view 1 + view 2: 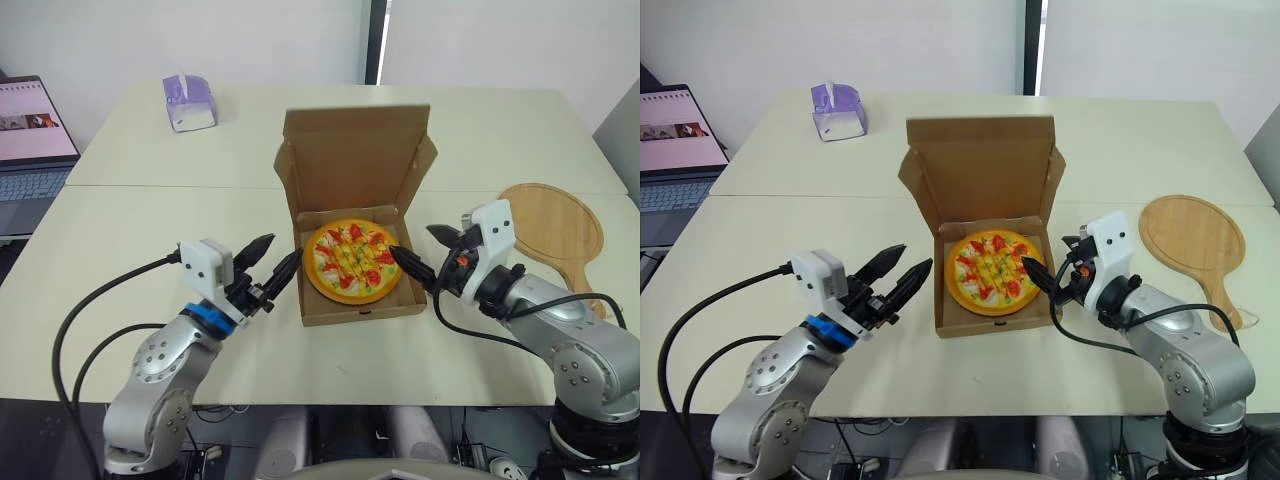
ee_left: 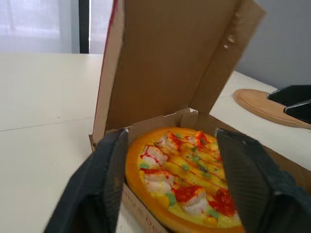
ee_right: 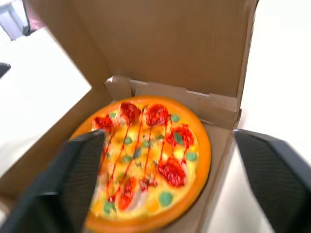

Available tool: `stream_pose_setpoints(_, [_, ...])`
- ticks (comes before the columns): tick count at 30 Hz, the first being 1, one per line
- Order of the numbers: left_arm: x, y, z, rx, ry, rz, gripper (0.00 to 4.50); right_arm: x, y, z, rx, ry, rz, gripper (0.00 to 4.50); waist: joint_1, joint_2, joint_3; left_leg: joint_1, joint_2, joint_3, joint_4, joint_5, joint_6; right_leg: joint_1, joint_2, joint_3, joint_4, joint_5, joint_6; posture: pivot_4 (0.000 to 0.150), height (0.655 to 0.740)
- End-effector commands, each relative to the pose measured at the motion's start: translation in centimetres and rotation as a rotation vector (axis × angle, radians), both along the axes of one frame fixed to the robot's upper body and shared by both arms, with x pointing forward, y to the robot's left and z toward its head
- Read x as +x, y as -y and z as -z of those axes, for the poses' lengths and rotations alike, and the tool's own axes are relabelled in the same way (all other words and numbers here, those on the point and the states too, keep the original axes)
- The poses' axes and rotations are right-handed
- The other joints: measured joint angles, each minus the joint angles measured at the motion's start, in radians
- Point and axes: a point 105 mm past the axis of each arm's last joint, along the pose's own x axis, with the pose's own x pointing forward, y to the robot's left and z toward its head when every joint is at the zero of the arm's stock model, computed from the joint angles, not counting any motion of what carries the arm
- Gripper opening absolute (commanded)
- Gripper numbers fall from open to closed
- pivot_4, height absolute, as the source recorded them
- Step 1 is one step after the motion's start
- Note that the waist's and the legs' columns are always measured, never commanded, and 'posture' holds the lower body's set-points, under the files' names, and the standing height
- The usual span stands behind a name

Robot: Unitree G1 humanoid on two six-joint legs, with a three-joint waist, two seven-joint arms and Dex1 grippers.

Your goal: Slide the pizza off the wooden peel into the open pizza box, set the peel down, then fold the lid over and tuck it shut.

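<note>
Fingers of the left gripper spread wide, holding nothing, tips just beside the left wall of the pizza box. Fingers of the right gripper likewise wide apart and empty, one tip at the box's right wall. The pizza lies flat in the box tray; the lid stands upright behind it, not folded over. The wooden peel lies flat on the table, right of the box and apart from it. Far left: tissue box, laptop
</note>
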Motion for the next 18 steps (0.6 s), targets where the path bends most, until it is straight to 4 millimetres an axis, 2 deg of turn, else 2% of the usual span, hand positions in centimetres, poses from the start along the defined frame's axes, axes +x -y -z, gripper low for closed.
stream_pose_setpoints(1, [-0.9, -1.1, -1.8, -0.024, 0.032, 0.092, 4.13, 0.0, 0.7, -0.8, -0.021, 0.054, -0.013, 4.5, 0.0, 0.0, 0.0, 0.0, 0.0, 0.0, 0.0, 0.0, 0.0, 0.0, 0.0, 0.0, 0.0, 0.0, 0.0, 0.15, 0.7251])
stream_pose_setpoints(2, [-0.8, -1.5, -1.9, -0.032, 0.02, 0.102, 4.48, 0.1, 0.8, -0.8, -0.024, 0.057, -0.012, 4.5, 0.0, 0.0, 0.0, 0.0, 0.0, 0.0, 0.0, 0.0, 0.0, 0.0, 0.0, 0.0, 0.0, 0.0, 0.0, 0.15, 0.7251])
stream_pose_setpoints(6, [0.1, -3.6, -2.4, 0.091, 0.084, 0.084, 4.48, 0.6, 0.9, -1.0, -0.028, 0.08, -0.016, 4.5, 0.002, 0.0, 0.0, 0.0, 0.0, 0.0, 0.0, 0.0, 0.0, 0.0, 0.001, 0.0, -0.001, 0.0, 0.0, 0.15, 0.7251])
stream_pose_setpoints(10, [1.6, -5.0, -2.5, -0.006, 0.047, -0.043, 4.48, 0.8, 0.6, -1.2, -0.032, 0.113, -0.022, 4.5, 0.006, 0.0, 0.0, 0.0, 0.001, 0.0, 0.0, 0.0, 0.0, 0.0, 0.002, 0.001, -0.002, 0.0, 0.0, 0.15, 0.7251])
stream_pose_setpoints(13, [2.4, -5.9, -1.1, -0.036, -0.05, -0.119, 4.48, 1.0, 0.9, -0.8, -0.056, 0.112, -0.011, 4.5, 0.012, 0.0, 0.0, 0.0, 0.002, 0.0, 0.0, 0.0, -0.001, 0.0, 0.002, 0.0, -0.003, 0.0, 0.0, 0.15, 0.7251])
stream_pose_setpoints(15, [2.5, -6.0, 0.2, -0.003, -0.108, -0.134, 4.48, 1.8, 2.1, -0.3, -0.093, 0.113, 0.057, 4.5, 0.012, 0.0, 0.0, 0.0, 0.002, 0.0, -0.001, 0.0, -0.001, 0.0, 0.002, 0.001, -0.003, 0.0, 0.0, 0.15, 0.7251])
stream_pose_setpoints(18, [3.2, -6.5, 0.5, 0.013, -0.118, -0.199, 4.48, 2.3, 3.2, -0.2, -0.135, 0.135, 0.09, 4.5, 0.014, 0.0, 0.001, 0.0, 0.002, 0.0, -0.001, 0.0, -0.001, 0.0, 0.002, 0.001, -0.003, 0.0, 0.0, 0.15, 0.7251])
